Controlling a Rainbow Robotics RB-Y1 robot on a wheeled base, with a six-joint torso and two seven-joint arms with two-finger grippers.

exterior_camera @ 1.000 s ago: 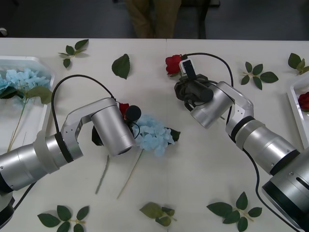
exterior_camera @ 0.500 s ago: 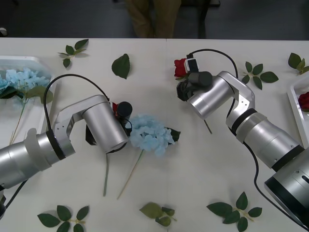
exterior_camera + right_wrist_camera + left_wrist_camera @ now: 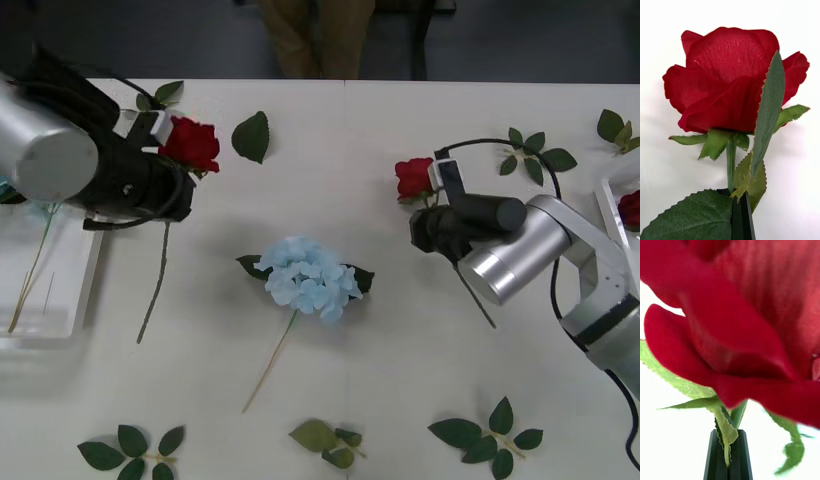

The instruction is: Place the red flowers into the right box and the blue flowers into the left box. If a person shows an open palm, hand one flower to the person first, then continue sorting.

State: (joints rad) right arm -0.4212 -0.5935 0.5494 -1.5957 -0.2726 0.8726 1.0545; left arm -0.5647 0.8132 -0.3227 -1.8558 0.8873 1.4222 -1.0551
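In your front view: left tool (image 3: 163,170), at the tabletop's (image 3: 400,300) far left, pinched on a red rose (image 3: 190,143) just under the head, its stem (image 3: 155,280) hanging down toward the surface beside the left box (image 3: 85,270); that box holds a blue flower stem, partly hidden behind the arm. Right tool (image 3: 428,222), right of centre, gripping a second red rose (image 3: 413,178), head pointing away from you, stem trailing back under the wrist. One blue hydrangea (image 3: 305,278) lies loose mid-tabletop between the two arms, stem angled toward you. Right box (image 3: 612,215) at the right edge, a red rose head (image 3: 629,208) inside it. Loose leaf sprigs (image 3: 485,435) scattered around the margins. In your right wrist view: black fingers (image 3: 741,221) pressed together on the green stem (image 3: 730,165), rose head (image 3: 733,78) upright above, a leaf across its front. In your left wrist view: fingers (image 3: 718,457) clamped on the stem with a leaf between them, red petals (image 3: 737,326) very near the lens.
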